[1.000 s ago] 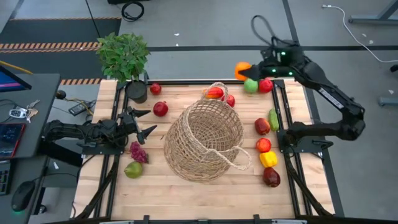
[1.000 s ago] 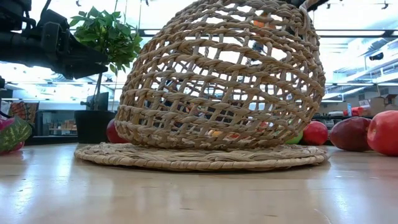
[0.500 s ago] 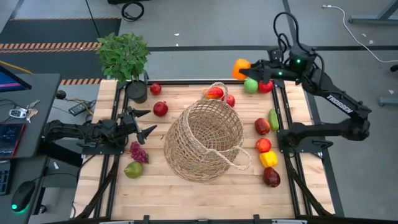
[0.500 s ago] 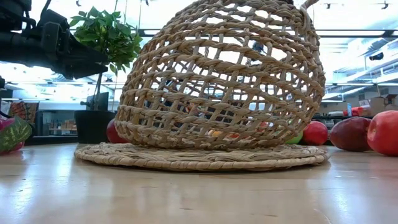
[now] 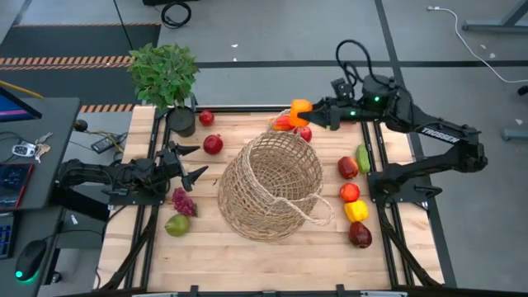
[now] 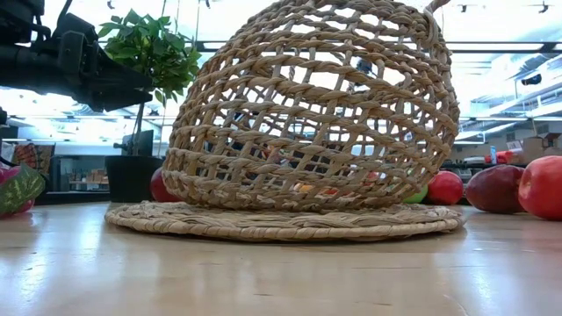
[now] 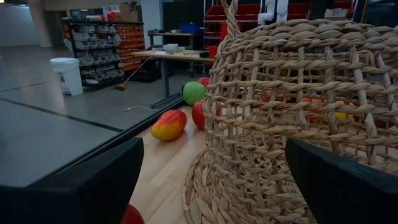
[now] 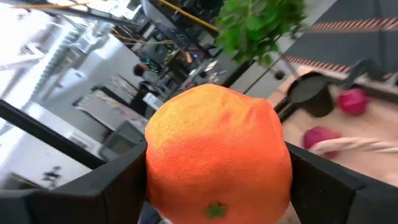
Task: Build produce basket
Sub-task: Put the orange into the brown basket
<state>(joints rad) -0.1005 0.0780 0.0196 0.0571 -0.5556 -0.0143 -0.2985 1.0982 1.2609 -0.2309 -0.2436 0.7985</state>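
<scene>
The tan wicker basket (image 5: 272, 186) stands upright mid-table, with its flat base on the wood. My right gripper (image 5: 307, 112) hangs over the table's far edge, by the basket's far handle, and is shut on an orange bell pepper. My left gripper (image 5: 188, 162) waits open at the table's left, pointing at the basket. Loose produce rests on the table: a mango (image 5: 285, 124), red fruits (image 5: 213, 144), grapes (image 5: 182, 200), a pear (image 5: 176, 224) and a yellow pepper (image 5: 355, 210). My right gripper pinches the orange pepper's two opposite sides (image 8: 158, 168) between its two fingers (image 8: 93, 193). The fingers come in level, pointing toward the table's left. The orange pepper is lifted clear of the table, its green stem mark (image 8: 216, 210) facing the wrist camera.
A potted leafy plant (image 5: 165, 78) stands at the far left corner. More produce lines the right side: a red fruit (image 5: 347, 167), a green vegetable (image 5: 363, 157), an apple (image 5: 350, 192) and a dark red fruit (image 5: 360, 235). Bare wood lies along the near edge (image 5: 272, 260).
My right gripper has swung from the far right corner toward the table's left along the far edge. It carried the orange pepper, still shut on it and clear of the table. The basket and the loose produce have kept their places.
</scene>
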